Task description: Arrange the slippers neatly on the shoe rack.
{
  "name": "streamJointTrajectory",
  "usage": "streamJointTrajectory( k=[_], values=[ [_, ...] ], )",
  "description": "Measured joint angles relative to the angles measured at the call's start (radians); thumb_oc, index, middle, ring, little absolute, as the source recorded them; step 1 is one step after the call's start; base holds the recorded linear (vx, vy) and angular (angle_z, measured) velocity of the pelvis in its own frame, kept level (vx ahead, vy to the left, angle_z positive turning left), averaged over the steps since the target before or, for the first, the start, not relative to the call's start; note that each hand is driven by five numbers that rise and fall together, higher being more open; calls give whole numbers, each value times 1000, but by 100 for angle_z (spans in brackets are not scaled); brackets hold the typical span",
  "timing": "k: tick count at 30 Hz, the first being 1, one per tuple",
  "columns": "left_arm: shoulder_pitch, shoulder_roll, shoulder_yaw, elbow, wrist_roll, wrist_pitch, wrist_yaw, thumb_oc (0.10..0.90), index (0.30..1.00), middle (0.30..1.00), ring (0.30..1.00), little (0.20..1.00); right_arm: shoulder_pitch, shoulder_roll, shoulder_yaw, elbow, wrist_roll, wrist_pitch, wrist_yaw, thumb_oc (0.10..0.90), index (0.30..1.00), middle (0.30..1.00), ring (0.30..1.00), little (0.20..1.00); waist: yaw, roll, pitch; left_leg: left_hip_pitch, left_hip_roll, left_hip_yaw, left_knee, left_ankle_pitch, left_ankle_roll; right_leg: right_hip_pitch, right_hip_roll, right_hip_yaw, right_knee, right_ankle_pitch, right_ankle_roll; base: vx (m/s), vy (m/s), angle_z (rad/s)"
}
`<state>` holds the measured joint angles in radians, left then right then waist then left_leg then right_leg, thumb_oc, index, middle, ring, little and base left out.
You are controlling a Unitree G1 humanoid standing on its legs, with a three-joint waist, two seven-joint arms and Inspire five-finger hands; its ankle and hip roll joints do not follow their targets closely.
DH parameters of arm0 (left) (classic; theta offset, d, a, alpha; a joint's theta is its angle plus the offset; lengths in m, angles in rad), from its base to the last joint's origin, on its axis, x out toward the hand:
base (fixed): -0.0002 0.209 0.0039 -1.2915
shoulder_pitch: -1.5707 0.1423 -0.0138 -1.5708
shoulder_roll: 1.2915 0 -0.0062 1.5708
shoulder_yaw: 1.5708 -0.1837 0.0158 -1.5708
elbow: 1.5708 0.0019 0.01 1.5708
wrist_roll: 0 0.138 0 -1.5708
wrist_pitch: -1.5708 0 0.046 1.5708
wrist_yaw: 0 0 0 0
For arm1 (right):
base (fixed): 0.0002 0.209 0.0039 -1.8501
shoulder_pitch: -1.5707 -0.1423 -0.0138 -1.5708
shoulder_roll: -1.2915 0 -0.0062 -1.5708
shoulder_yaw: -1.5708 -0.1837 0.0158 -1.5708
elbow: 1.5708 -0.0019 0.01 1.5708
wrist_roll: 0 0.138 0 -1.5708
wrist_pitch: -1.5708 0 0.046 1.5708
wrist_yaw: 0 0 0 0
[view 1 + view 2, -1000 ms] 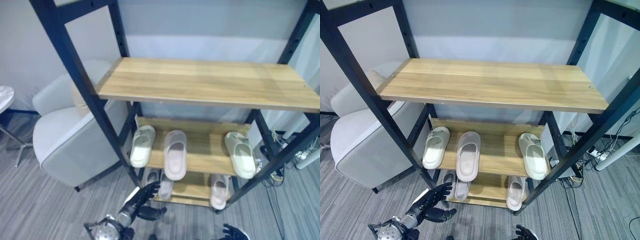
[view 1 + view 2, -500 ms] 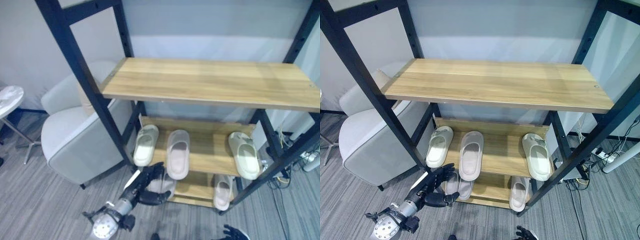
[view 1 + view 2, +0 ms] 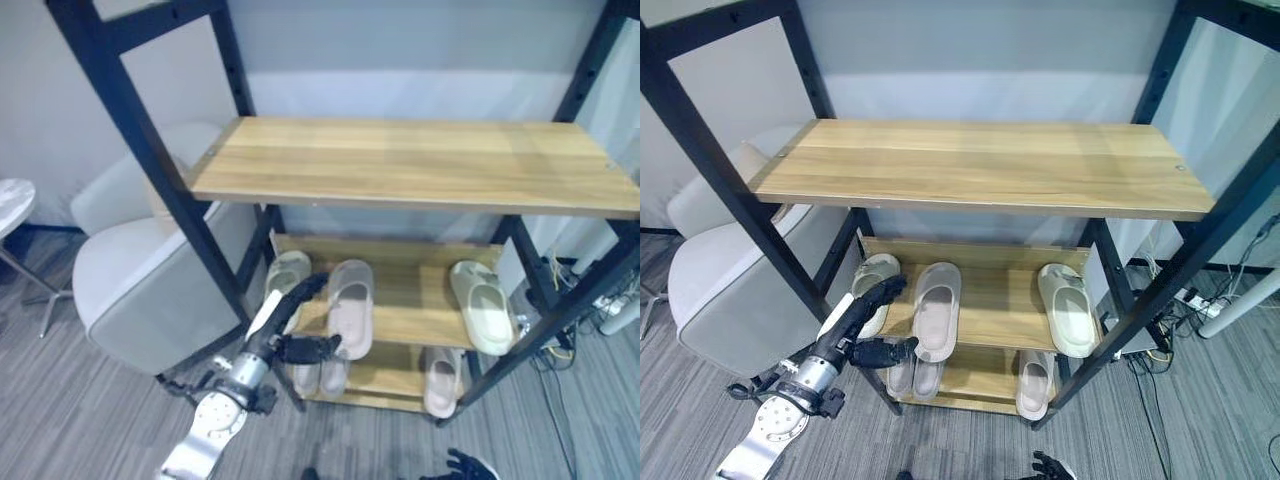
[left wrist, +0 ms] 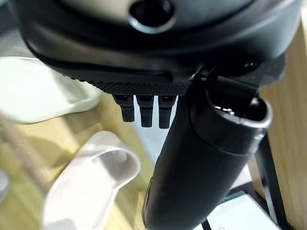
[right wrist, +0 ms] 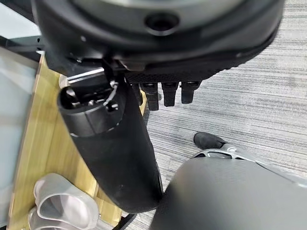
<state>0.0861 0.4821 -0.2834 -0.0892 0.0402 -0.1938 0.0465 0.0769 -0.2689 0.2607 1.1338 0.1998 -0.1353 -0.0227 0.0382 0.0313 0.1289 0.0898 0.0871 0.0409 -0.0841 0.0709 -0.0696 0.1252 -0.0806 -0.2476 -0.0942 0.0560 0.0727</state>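
Left hand (image 3: 862,318) at the rack's (image 3: 980,165) middle shelf, fingers straight over the cream slipper (image 3: 876,272) at that shelf's left end, thumb spread toward the pink slipper (image 3: 936,309) beside it. Second cream slipper (image 3: 1063,306) at the shelf's right end. More slippers on the bottom shelf. Right hand (image 3: 1050,466) low, in front of the rack; fingers open. Armchair (image 3: 725,290) left of the rack.

left hand (image 3: 868,313) raised, fingers straight

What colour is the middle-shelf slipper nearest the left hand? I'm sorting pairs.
Pale cream slipper, best in the right eye view, under the left hand.
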Motion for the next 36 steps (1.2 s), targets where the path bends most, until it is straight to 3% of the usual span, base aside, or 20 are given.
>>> streamJointTrajectory(
  k=[16, 27, 36],
  values=[
    [-248, 10, -69, 181, 330, -3, 148, 800, 900, 900, 900, 900, 2, 8, 1, -39, 0, -11, -4, 800, 900, 900, 900, 900, -84, -3, -5, -8, 2, 71, 0, -6, 4, -47, 1, 70, 0, 16, -2, 18, 19, -13],
    [-283, 11, -80, 317, 440, 44, 197, 800, 900, 900, 900, 900, 7, 8, 3, -42, -1, -11, -3, 800, 900, 900, 900, 900, -95, -8, -37, -17, 2, 103, 0, -11, 5, -72, 1, 99, 0, 26, 0, 17, 16, -8],
    [-324, 9, -121, 386, 447, 83, 234, 800, 900, 900, 900, 900, 24, 4, 4, -86, -1, -11, -5, 800, 900, 900, 900, 900, -97, -13, -40, -25, 1, 110, 0, -11, 6, -83, 0, 106, 0, 27, 3, 9, 17, -2]
  ],
)
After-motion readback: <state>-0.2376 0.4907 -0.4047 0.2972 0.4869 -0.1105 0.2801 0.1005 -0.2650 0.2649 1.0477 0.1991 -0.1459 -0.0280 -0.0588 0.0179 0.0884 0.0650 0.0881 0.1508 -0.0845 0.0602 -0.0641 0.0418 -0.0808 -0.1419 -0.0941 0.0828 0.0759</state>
